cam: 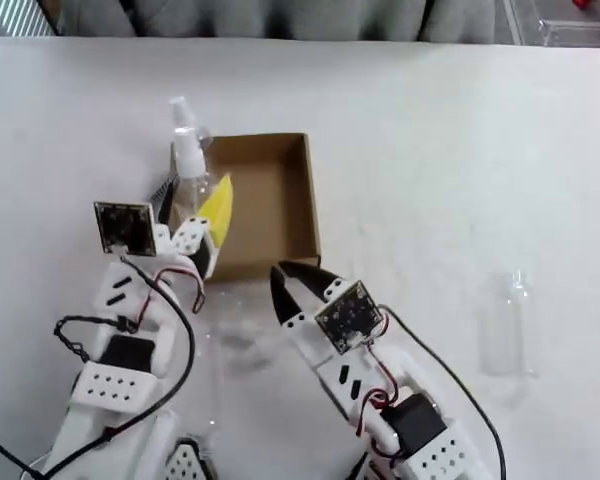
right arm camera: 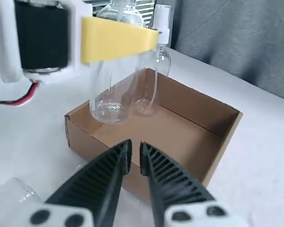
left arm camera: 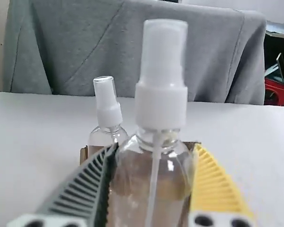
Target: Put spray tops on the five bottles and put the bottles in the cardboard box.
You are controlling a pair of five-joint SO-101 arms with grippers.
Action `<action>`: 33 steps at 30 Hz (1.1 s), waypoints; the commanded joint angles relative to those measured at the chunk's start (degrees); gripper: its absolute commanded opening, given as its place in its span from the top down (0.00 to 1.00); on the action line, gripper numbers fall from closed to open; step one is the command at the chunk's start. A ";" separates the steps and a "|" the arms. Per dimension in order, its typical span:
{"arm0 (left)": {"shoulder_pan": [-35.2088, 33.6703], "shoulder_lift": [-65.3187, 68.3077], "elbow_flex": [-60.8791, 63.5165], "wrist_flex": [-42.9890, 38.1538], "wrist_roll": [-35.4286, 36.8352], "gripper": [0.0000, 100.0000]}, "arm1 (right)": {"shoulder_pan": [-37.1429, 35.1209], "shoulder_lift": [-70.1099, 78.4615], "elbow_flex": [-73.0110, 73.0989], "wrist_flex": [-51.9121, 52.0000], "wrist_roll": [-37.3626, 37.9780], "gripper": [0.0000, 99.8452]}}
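bottle held upright in clenched left gripper; cardboard box floor at 3 o'clock, high view | right gripper closed, empty

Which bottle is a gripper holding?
The bottle in the left gripper; the other capped bottle stands free in the box.

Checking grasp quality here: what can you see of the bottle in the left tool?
Clear, round plastic bottle, white spray top on, dip tube inside, seemingly empty. It is upright, clamped between the left tool's grey and yellow fingers, base low inside a corner of the box. Another topped bottle stands close beside it; contact between them is unclear.
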 commanded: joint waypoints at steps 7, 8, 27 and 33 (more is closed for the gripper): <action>-0.13 0.22 0.26 -3.43 -0.35 0.94 | 0.22 -0.40 0.44 0.04 0.44 0.99; -0.22 0.22 0.26 -3.43 -0.35 0.94 | 0.22 -0.40 0.44 0.04 0.44 0.99; -0.48 0.31 0.18 -3.78 -4.31 0.94 | 0.57 -0.40 0.44 0.13 0.70 0.99; -0.48 0.31 0.09 -6.59 -5.01 0.94 | 0.57 -0.40 0.44 0.13 0.70 0.99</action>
